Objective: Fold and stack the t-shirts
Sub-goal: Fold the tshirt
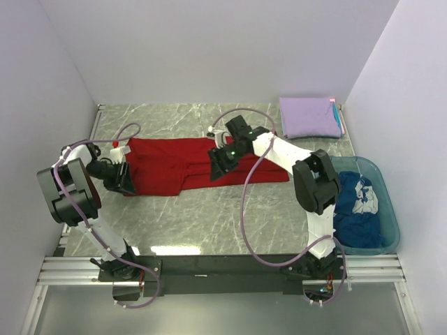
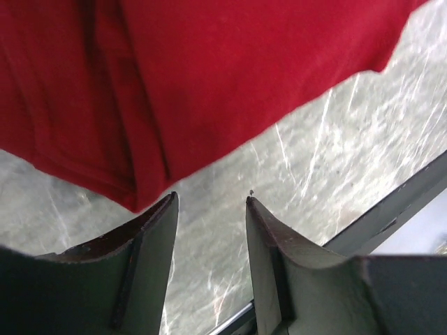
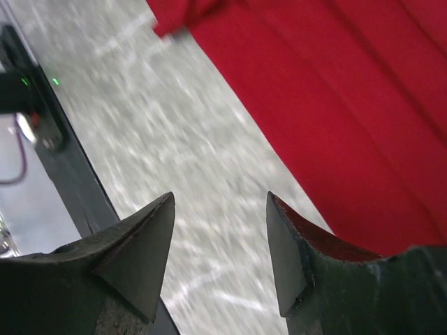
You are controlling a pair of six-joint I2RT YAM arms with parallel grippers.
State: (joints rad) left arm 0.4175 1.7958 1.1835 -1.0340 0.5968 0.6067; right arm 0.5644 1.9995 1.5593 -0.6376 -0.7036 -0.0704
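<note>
Red shirt is lying flat mid-table. Left gripper at its nine o'clock edge and right gripper by its middle are both gaping, gripping nothing.

White links, black joints; purple cables; dark wedge fingers

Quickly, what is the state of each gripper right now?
Left gripper: open, holding nothing, at the edge of the red shirt.
Right gripper: open, holding nothing.
</note>
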